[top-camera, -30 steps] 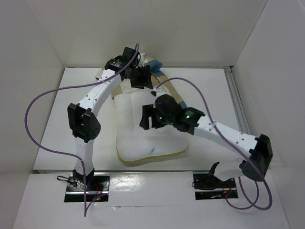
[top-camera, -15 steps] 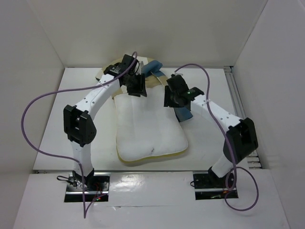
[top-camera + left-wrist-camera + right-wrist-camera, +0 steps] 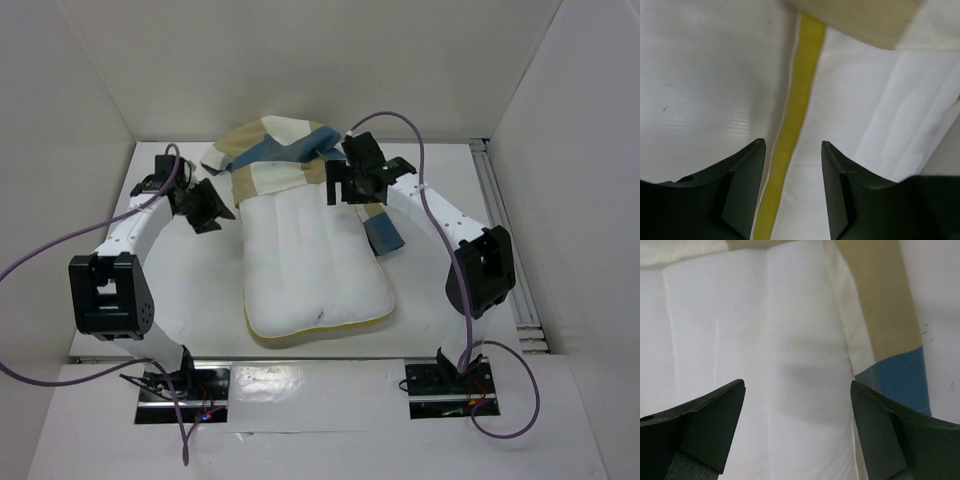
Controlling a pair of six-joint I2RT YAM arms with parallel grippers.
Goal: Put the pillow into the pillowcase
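Pillow: the soft white quilted rectangular pillow [image 3: 315, 265] is laid flat in the middle of the white table [image 3: 180, 290], with its long side running away from the arm bases.
Piping: a thin yellow piping strip [image 3: 805, 85] is seen along the pillow's left edge, and also along its near edge in the top view.
Pillowcase: the blue, tan and cream checked fabric pillowcase [image 3: 275, 150] is bunched at the far end of the table. It is drawn over the pillow's far end only. A tan and blue band of it [image 3: 890, 330] is laid along the pillow's right side. The near part of the pillow is left uncovered.
Left gripper: the left gripper [image 3: 792, 144] is held just beside the pillow's left edge, near the far corner. Its jaws are spread, with the yellow piping framed between them and nothing gripped. Contact with the fabric cannot be told.
Right gripper: the right gripper [image 3: 797, 385] is held over the pillow's far right part, beside the case's hem. Its jaws are spread wide, and nothing is held.
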